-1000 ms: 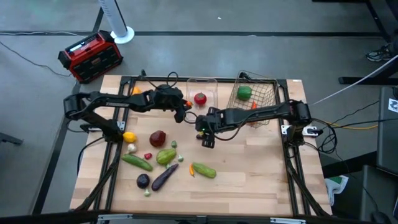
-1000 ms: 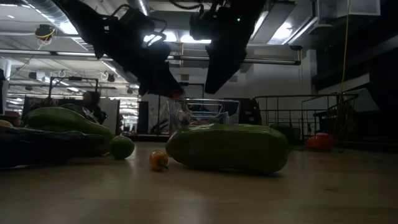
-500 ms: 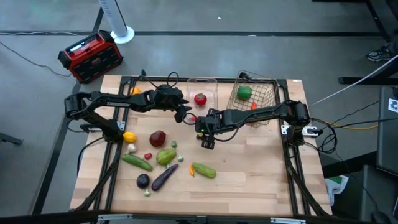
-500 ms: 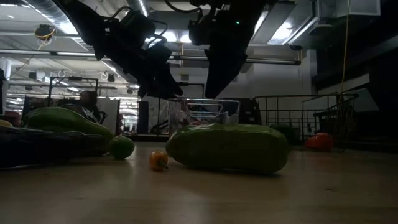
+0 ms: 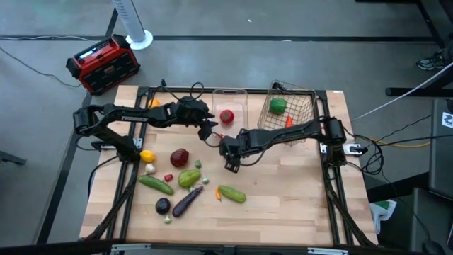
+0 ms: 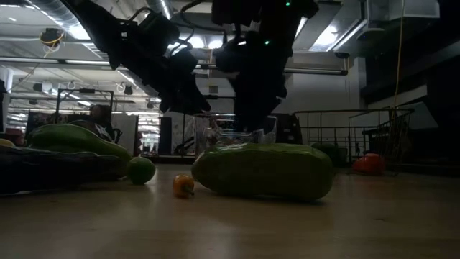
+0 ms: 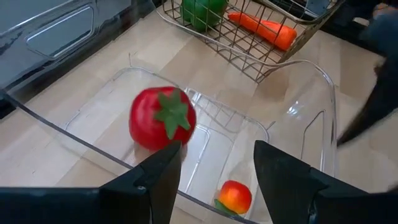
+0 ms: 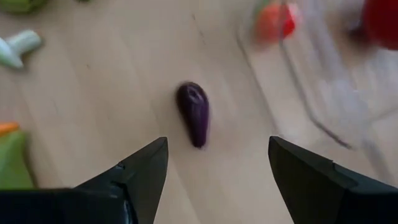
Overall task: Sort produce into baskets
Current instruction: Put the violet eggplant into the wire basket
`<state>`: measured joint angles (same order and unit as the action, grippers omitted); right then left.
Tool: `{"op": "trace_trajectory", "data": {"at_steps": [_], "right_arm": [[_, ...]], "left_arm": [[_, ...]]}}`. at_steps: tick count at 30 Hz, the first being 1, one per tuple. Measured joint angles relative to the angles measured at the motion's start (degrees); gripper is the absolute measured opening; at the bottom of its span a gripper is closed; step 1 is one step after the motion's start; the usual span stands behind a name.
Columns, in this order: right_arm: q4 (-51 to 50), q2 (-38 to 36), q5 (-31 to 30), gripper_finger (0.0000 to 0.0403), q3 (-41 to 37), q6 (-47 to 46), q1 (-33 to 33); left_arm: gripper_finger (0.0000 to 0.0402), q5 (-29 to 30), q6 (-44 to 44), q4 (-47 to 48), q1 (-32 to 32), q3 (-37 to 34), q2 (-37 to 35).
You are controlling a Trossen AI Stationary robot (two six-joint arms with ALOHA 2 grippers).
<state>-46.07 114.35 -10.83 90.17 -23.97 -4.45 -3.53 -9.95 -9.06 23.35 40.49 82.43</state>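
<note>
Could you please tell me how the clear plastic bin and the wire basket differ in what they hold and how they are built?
The clear plastic bin has solid see-through walls; the wire basket is open copper-coloured mesh. The bin holds a red tomato-like fruit and a small orange-red piece; the basket holds a green vegetable and a carrot. Both sit side by side at the table's far edge.

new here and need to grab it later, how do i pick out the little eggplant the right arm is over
Find the clear plastic bin at the table's back edge; the right gripper hangs open in front of it. The small eggplant lies alone on bare wood below that gripper: dark purple and teardrop-shaped, well apart from the larger eggplants in the produce cluster.
</note>
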Motion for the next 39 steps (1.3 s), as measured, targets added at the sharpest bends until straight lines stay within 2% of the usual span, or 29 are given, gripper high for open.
{"op": "trace_trajectory", "data": {"at_steps": [10,16,31,35,39], "right_arm": [[4.23,4.04,-0.96,0.0273,0.00,-2.43,-0.79],[6.17,6.16,-4.65,0.0273,0.04,-2.99,-0.74],[7.33,10.29,-6.08,0.0272,0.05,-2.90,-0.77],[7.18,10.64,-6.16,0.0252,0.15,-2.90,-0.81],[7.37,10.73,-5.83,0.0205,0.15,-2.86,-0.85]], "left_arm": [[0.0196,0.15,1.24,0.95,-0.02,-0.02,0.02],[0.0196,0.15,1.26,1.11,-0.03,-0.02,0.02],[0.0196,0.13,1.31,1.07,-0.13,-0.02,0.02],[0.0196,0.13,1.35,0.73,-0.13,-0.02,0.02],[0.0196,0.13,1.38,0.74,-0.13,-0.02,0.02]]}}
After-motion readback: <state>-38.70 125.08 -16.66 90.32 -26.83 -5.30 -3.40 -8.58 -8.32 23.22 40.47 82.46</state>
